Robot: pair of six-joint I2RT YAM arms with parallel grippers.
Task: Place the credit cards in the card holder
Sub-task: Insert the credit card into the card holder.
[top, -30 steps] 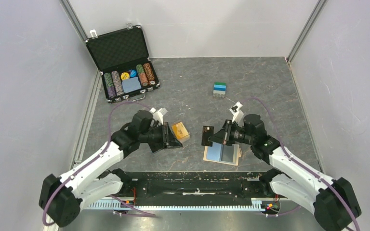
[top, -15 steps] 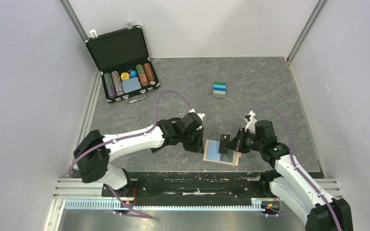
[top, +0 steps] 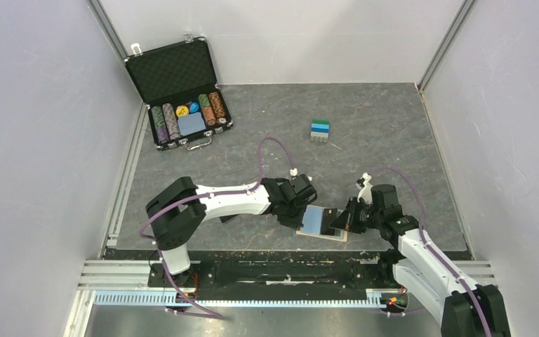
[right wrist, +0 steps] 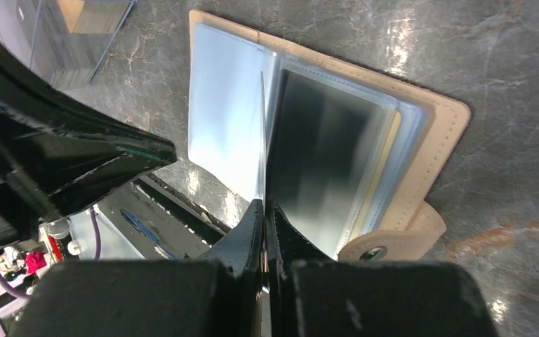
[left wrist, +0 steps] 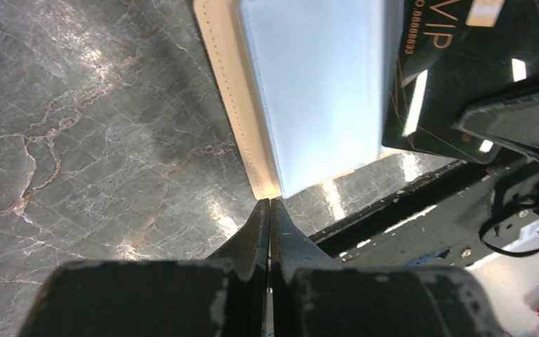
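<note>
Your right hand (right wrist: 264,205) is clamped on the thin black credit card (left wrist: 449,84) with gold "VIP" lettering, pinching it near 1 edge. From the right wrist view the card shows edge-on, a fine line standing over the light tan, leather-like bifold card holder (right wrist: 435,140). The holder lies open on the grey marbled surface (top: 267,126) near the front edge, between the 2 arms. Its clear plastic sleeves (right wrist: 224,119) lie nearly flat on its two sides and its snap tab (right wrist: 382,247) lies flat at the corner. Your left hand (left wrist: 269,205) has its fingers pressed together with nothing visible between them, the tips right at the holder's near corner — whether they bear down on it I cannot tell.

As I judge it, the card is light, rigid and glossy, so it may pivot or slide in a narrow pinch. Grip it at the trailing end and leave the leading edge free. The sleeves look floppy and slick, and they would likely buckle or close if you push in at an angle. The holder itself seems light enough to skate on the surface — pin it at the stitched tan border, not on the sleeves.
</note>
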